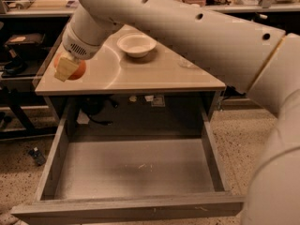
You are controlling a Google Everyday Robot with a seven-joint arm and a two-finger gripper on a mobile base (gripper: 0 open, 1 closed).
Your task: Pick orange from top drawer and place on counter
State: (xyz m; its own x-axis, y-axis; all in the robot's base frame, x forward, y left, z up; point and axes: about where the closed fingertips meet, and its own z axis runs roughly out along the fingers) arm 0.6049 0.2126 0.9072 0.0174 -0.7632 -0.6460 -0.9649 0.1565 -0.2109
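From my remote station, the white arm's gripper (70,69) hung over the front-left corner of the square glossy beige bench (154,74). Its jaws were closed on the small round bright-orange fruit (78,71), with one yellowish foam pad (64,68) across its near face. I judged the fruit to be just above the benchtop, so release needed only a short, straight lowering. The wide grey wooden drawer (136,170) stood open below, and a white bowl (137,44) sat further back.

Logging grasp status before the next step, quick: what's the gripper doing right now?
Gripper: closed on the orange, at a near corner of the counter.
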